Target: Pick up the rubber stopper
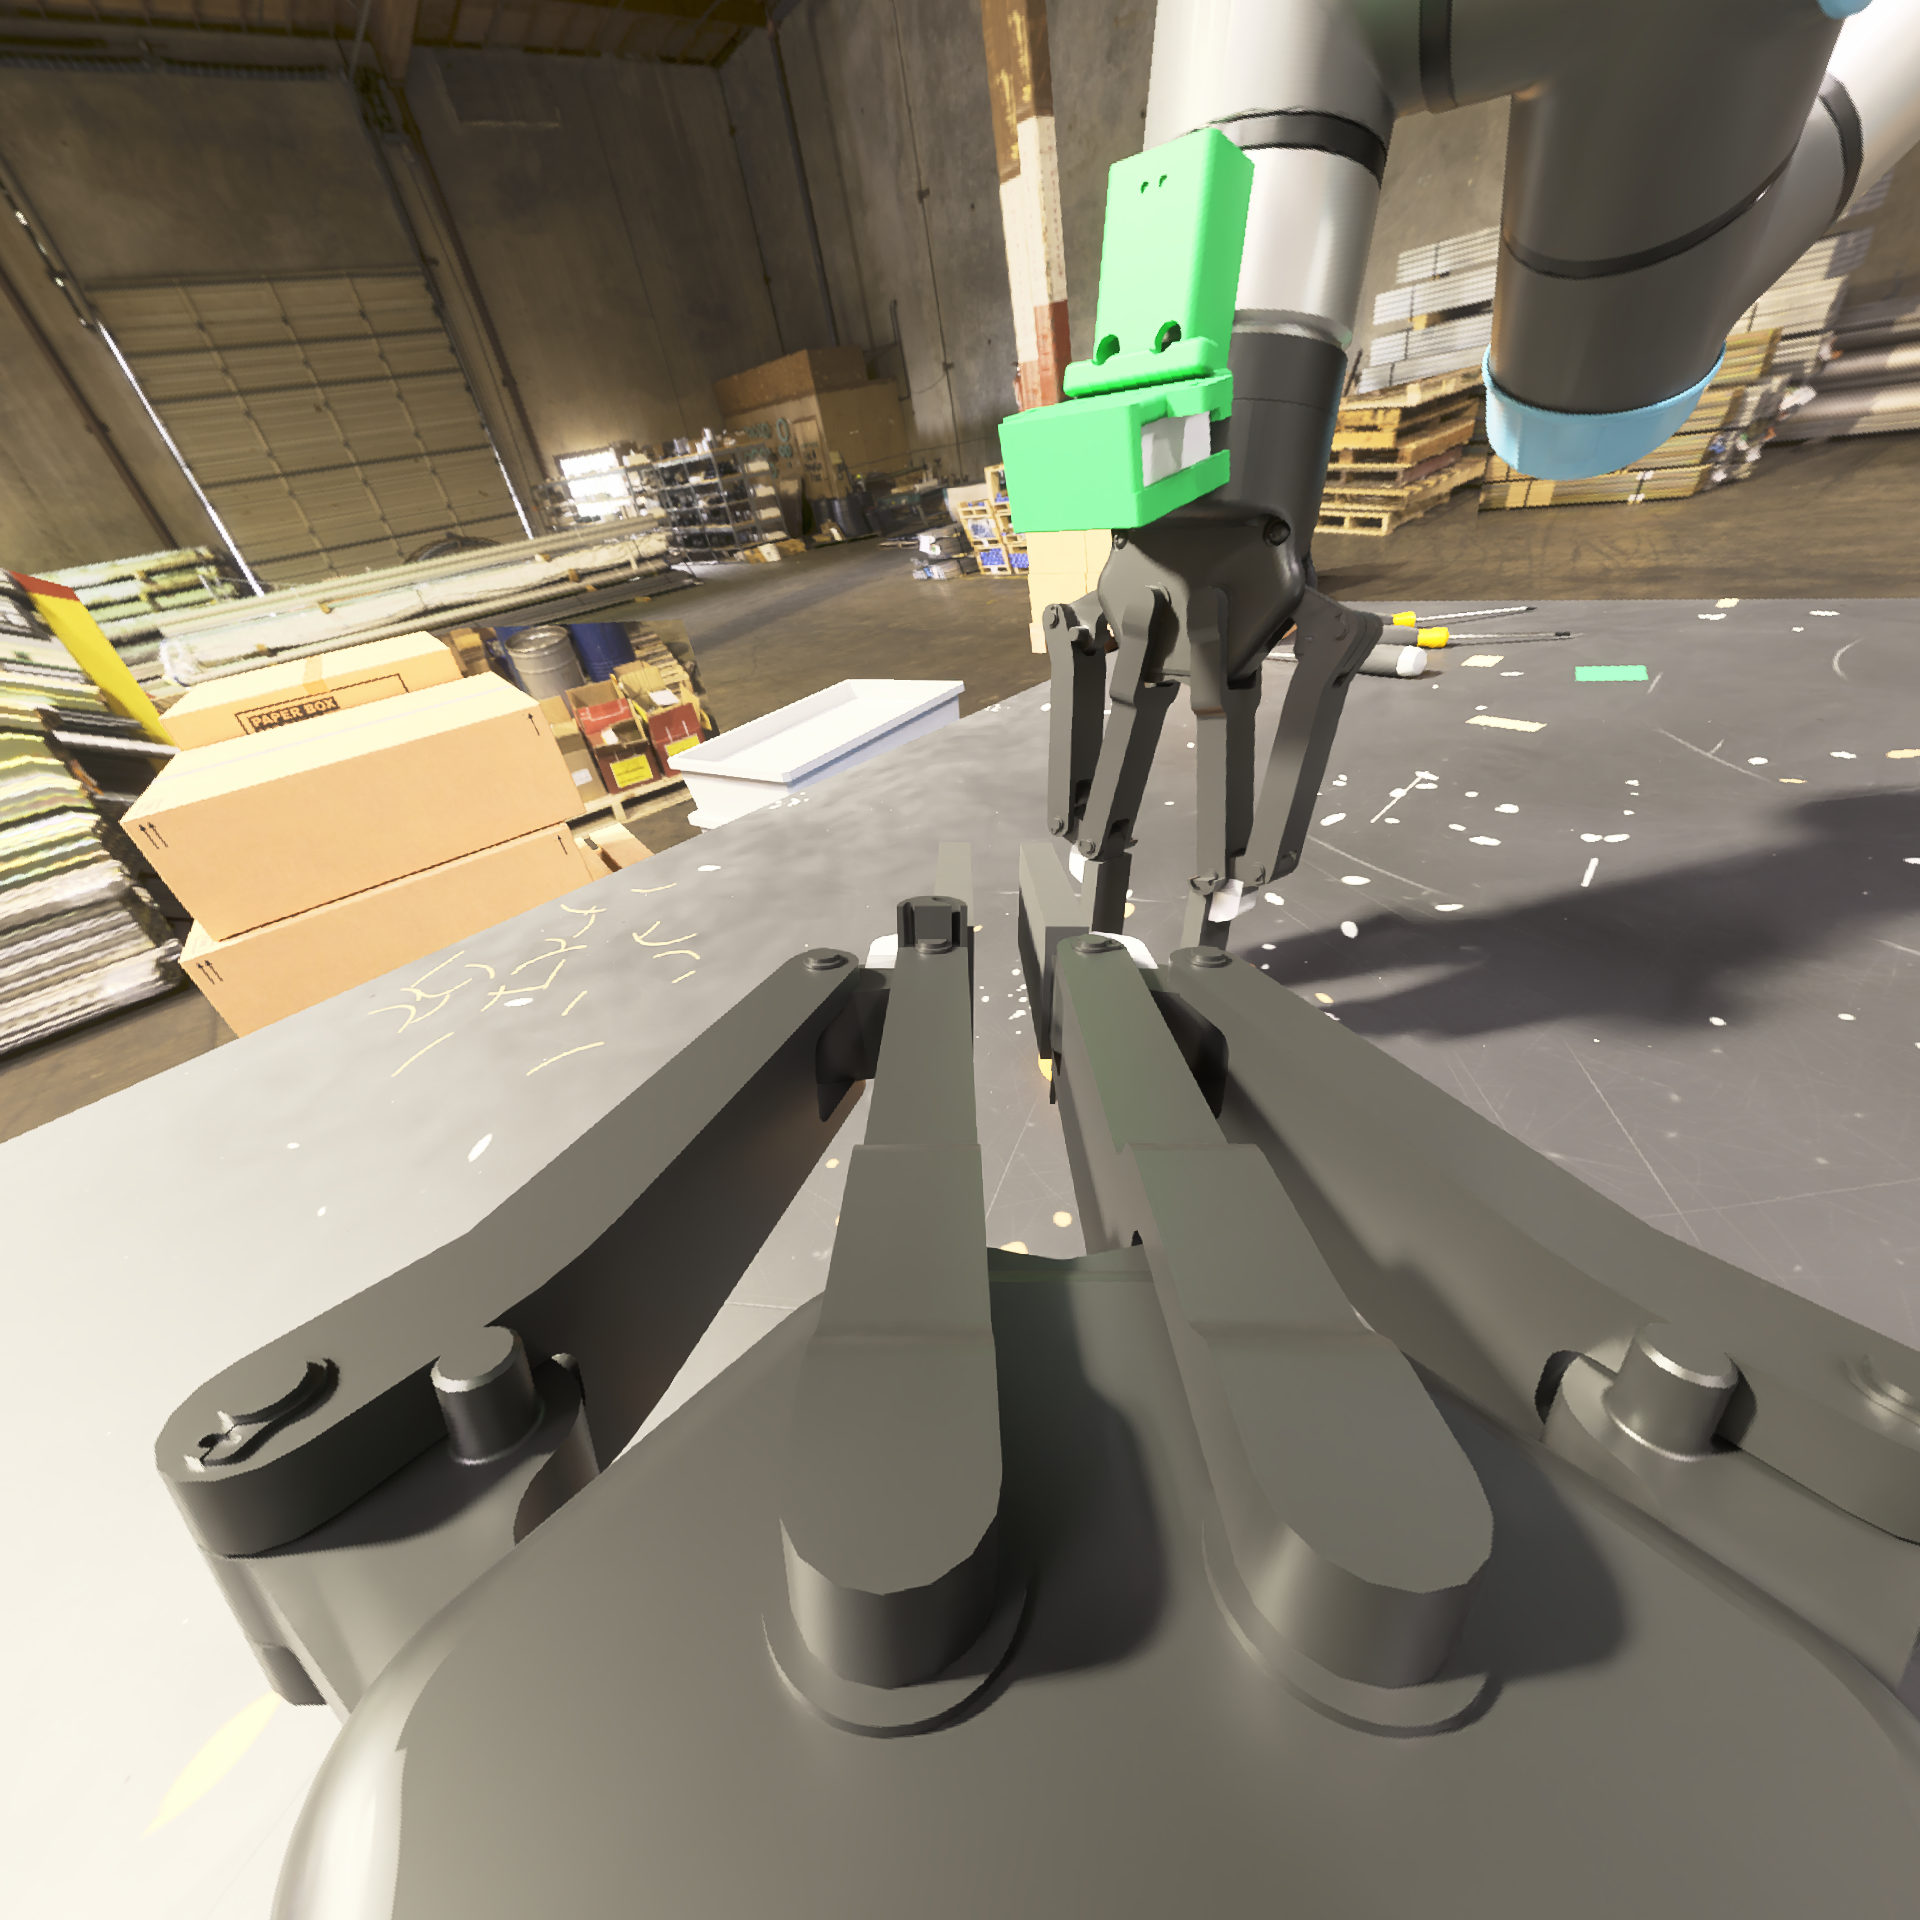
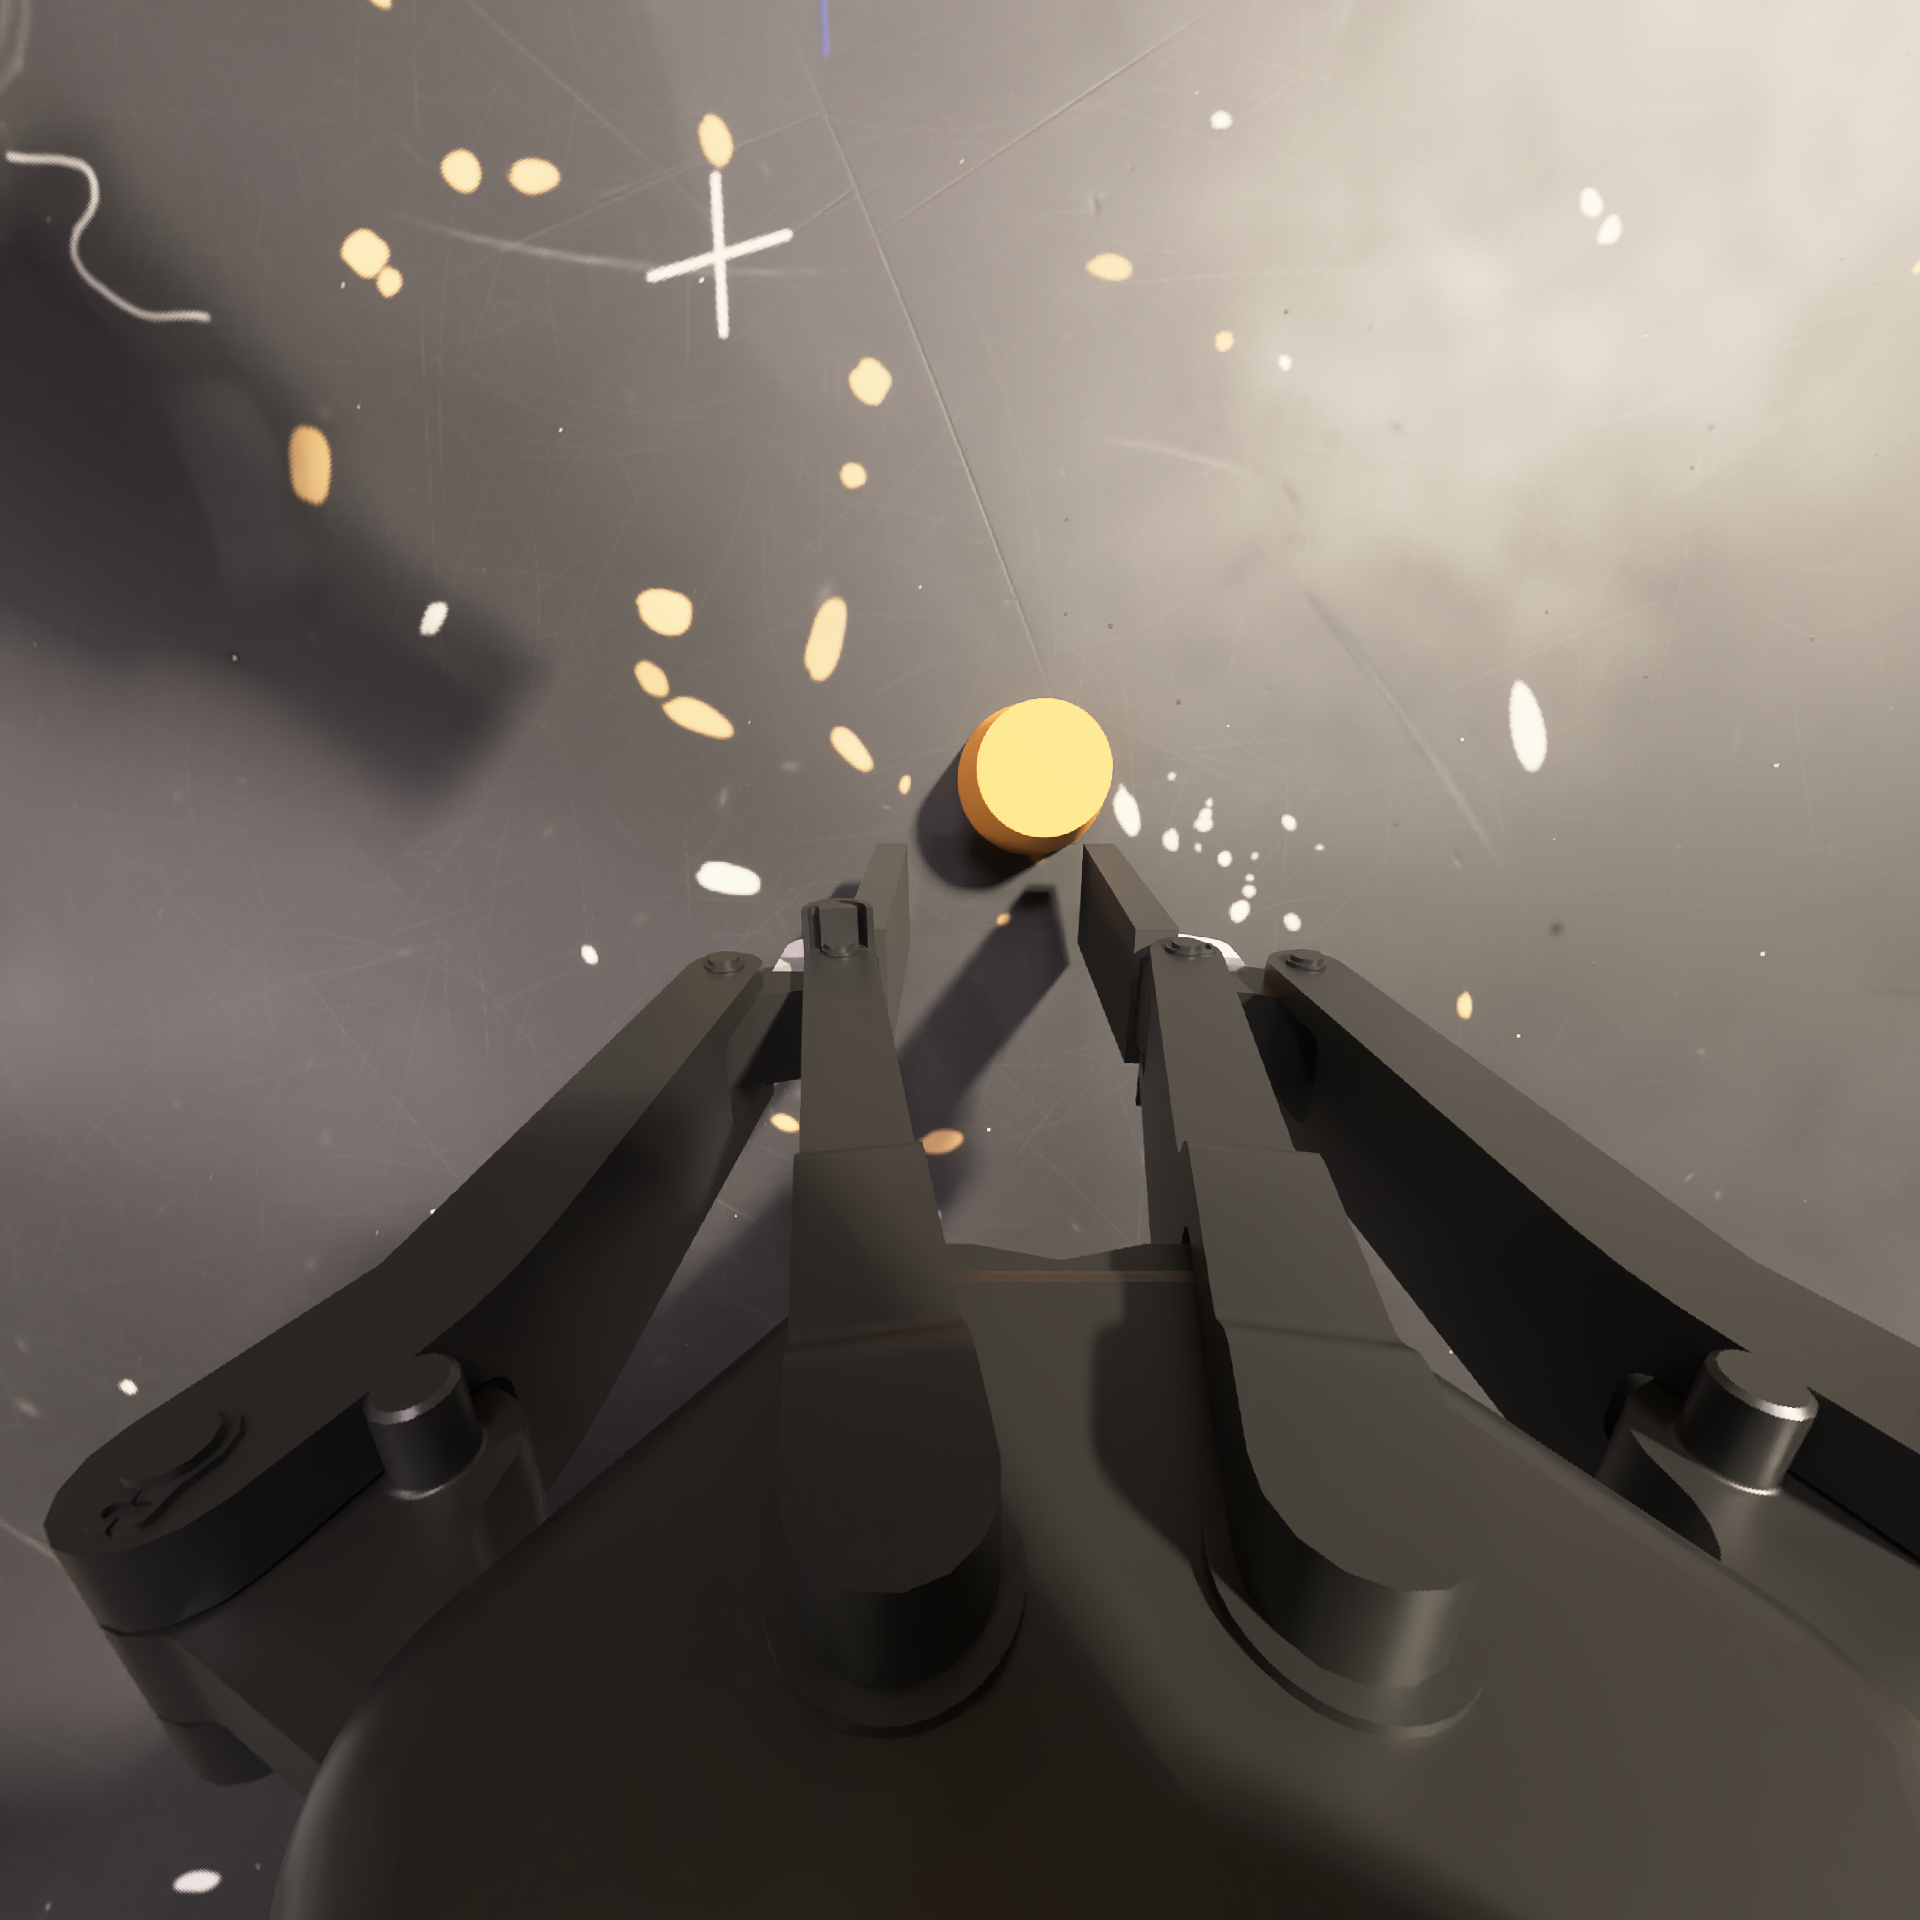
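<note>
The rubber stopper (image 2: 1034, 774), a short orange-yellow cylinder, stands on its flat end on the grey, paint-flecked counter (image 2: 1455, 520), well in from any edge that shows. The right gripper (image 2: 992, 868) points down at it with fingers apart and nothing between them; the stopper sits just beyond the fingertips (image 2: 1103, 871), close to the right-hand one, though whether that tip touches it is hard to judge from this angle. The gap looks a little wider than the stopper.

In the left wrist view the left gripper (image 1: 995, 868) hovers low over the counter (image 1: 520, 1039), its fingers also parted and empty, facing the right gripper (image 1: 1158, 914), which hangs nearly upright from its arm with a green block (image 1: 1143, 343) mounted on the wrist. The stopper is hidden in this view. Toward the counter's far edge lie screwdrivers (image 1: 1455, 631) with yellow handles, and a white tray (image 1: 821, 732) sits at the far left corner. Cardboard boxes (image 1: 353, 790) are stacked beyond the left edge.
</note>
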You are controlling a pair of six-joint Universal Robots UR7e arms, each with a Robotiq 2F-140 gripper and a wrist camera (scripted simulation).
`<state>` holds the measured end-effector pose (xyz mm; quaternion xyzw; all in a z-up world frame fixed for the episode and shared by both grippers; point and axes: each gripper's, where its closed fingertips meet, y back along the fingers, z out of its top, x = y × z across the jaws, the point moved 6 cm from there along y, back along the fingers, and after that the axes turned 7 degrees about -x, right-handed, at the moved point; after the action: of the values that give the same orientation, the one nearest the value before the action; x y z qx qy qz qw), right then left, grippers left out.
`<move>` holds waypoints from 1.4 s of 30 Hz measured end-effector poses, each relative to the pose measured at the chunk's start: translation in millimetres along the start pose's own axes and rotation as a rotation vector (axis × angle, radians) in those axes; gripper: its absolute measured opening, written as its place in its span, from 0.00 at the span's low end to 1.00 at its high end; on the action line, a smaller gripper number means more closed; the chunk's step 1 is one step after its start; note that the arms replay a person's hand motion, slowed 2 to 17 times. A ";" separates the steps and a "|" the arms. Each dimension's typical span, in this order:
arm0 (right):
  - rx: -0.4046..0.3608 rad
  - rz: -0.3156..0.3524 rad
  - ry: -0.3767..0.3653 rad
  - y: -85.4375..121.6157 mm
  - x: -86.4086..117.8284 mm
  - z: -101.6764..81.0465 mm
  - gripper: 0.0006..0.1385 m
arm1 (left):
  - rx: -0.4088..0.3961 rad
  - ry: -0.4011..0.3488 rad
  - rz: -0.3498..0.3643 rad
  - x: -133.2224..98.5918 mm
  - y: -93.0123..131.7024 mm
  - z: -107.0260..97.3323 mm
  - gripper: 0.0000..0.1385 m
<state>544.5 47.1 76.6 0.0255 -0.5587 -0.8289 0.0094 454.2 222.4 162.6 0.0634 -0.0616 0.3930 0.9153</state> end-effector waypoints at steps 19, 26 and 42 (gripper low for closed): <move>-0.041 -0.027 -0.149 -7.6 -8.7 7.6 0.30 | 0.006 0.005 0.006 0.0 -0.4 -3.6 0.09; -0.081 -0.032 -0.153 -9.1 -13.1 9.9 0.25 | 0.007 0.005 0.008 -0.6 -0.7 -3.8 0.09; -0.265 0.031 -0.214 -8.2 -21.1 14.5 0.25 | 0.016 0.006 0.017 -1.2 -0.6 -6.0 0.09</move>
<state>564.9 64.5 75.1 -0.0729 -0.4426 -0.8931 -0.0338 454.2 222.1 156.5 0.0692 -0.0561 0.4013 0.9116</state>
